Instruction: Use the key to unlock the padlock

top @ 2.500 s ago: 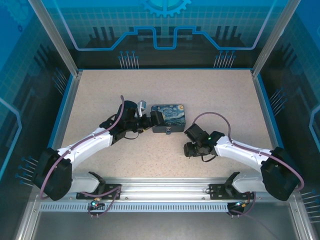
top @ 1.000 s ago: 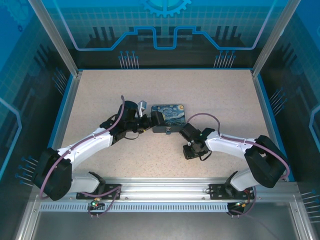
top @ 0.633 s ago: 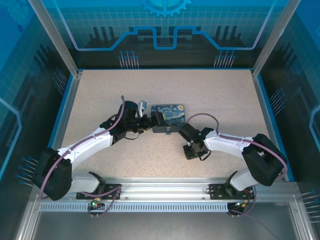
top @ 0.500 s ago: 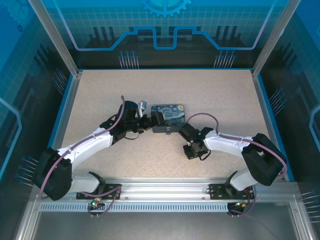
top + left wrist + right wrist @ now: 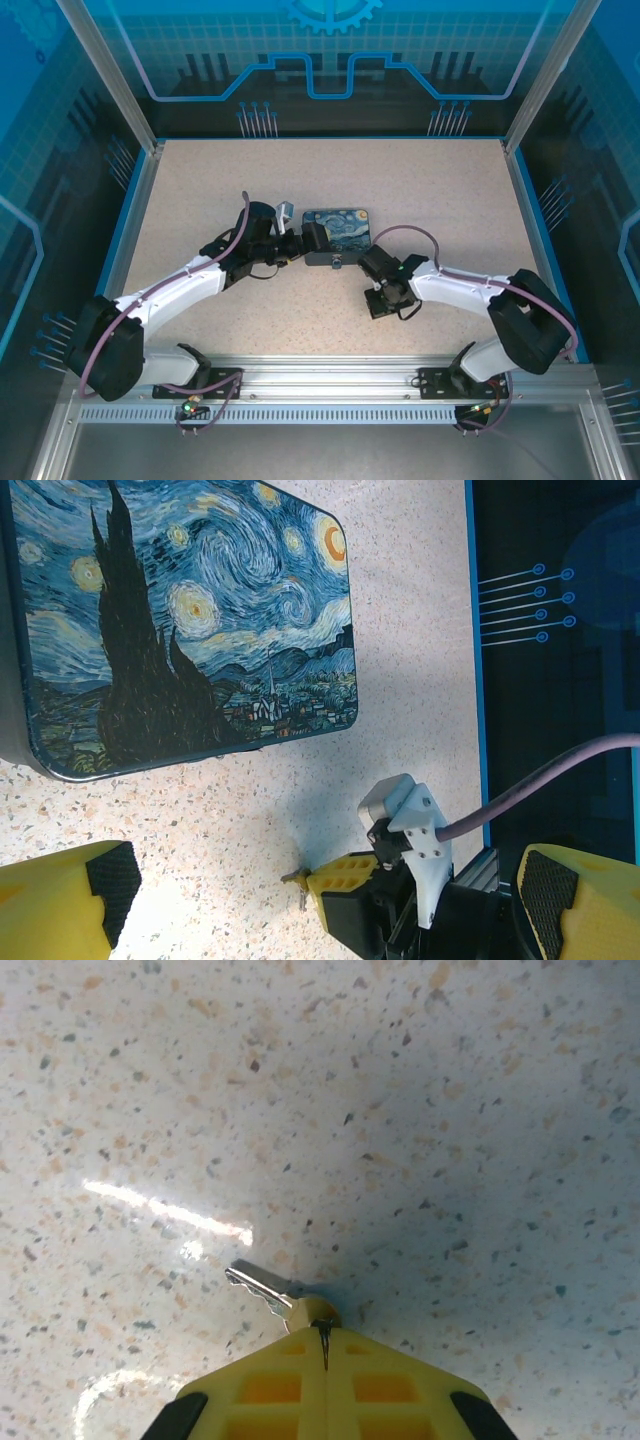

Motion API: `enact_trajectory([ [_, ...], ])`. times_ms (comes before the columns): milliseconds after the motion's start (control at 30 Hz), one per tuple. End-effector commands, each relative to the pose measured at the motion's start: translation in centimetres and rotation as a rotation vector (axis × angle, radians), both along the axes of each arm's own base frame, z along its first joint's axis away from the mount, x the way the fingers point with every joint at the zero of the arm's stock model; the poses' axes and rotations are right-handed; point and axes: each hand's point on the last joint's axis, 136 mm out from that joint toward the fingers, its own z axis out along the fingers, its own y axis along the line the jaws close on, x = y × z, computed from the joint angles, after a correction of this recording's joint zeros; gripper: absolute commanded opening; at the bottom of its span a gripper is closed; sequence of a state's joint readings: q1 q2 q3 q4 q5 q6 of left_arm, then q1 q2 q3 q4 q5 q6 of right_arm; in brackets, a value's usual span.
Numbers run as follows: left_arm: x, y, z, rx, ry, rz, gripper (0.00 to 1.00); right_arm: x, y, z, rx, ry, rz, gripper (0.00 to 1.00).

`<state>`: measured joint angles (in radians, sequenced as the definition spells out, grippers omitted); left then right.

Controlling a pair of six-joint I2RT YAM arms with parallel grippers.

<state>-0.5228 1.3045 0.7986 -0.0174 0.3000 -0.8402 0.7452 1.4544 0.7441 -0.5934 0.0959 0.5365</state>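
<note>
Just in front of the Starry Night box (image 5: 340, 226), the right gripper (image 5: 322, 1332) has its jaws clenched on the key (image 5: 258, 1285), blade poking out low over the desk (image 5: 450, 1110), so I'd say pickup is still under way. The left gripper (image 5: 303, 243) sits by the box's left end, jaws released wide. Next probably comes opening the right jaws and gripping the key again.
</note>
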Motion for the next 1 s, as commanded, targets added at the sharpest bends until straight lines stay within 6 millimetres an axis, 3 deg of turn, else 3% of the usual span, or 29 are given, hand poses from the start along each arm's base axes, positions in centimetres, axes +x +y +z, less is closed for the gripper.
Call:
enact_trajectory([
  [0, 0.1, -0.3, 0.6, -0.015, -0.008, 0.005, 0.99, -0.3, 0.6, 0.9, 0.064, -0.009, 0.018, 0.00],
  [133, 0.2, -0.3, 0.5, -0.015, -0.007, 0.006, 0.99, -0.3, 0.7, 1.2, 0.077, -0.013, 0.015, 0.00],
  [533, 0.1, -0.3, 0.4, -0.018, -0.004, 0.008, 0.99, -1.6, 0.7, -0.6, 0.031, 0.074, 0.031, 0.00],
  [733, 0.1, -0.3, 0.5, -0.019, -0.006, 0.007, 0.99, -1.4, 0.8, -0.8, 0.008, 0.074, 0.032, 0.28],
  [967, 0.1, -0.3, 0.4, -0.016, -0.005, 0.006, 0.99, -0.9, 1.2, -0.3, 0.007, 0.056, 0.047, 0.34],
])
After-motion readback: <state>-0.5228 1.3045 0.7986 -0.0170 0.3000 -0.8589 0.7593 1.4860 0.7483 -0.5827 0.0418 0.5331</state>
